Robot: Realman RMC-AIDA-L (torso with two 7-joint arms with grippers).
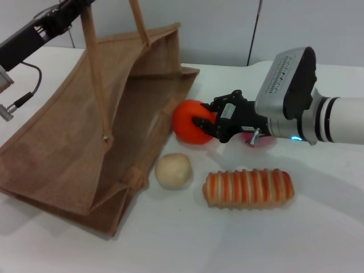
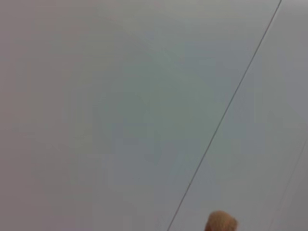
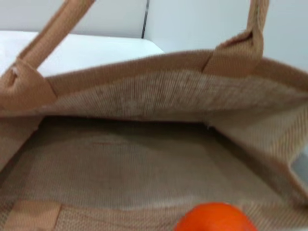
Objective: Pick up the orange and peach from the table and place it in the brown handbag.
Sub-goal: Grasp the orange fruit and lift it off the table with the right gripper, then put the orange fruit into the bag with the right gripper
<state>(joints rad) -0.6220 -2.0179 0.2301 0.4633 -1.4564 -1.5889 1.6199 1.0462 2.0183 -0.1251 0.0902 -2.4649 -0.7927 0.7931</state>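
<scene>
The brown handbag [image 1: 85,136] lies on its side at the left of the head view, its mouth facing right. My left gripper [image 1: 68,11] is at the top left, holding its handles [image 1: 94,68] up. The orange [image 1: 190,121] is just outside the bag's mouth, held between the fingers of my right gripper [image 1: 209,124]. The peach [image 1: 256,138] shows only as a pink sliver behind the right gripper. The right wrist view looks into the open bag [image 3: 144,159] with the orange [image 3: 214,219] in front.
A small beige ball [image 1: 173,170] lies on the white table [image 1: 273,239] by the bag's mouth. An orange-and-cream striped loaf [image 1: 249,187] lies to its right, in front of the right arm. The left wrist view shows only a wall and a handle tip [image 2: 221,222].
</scene>
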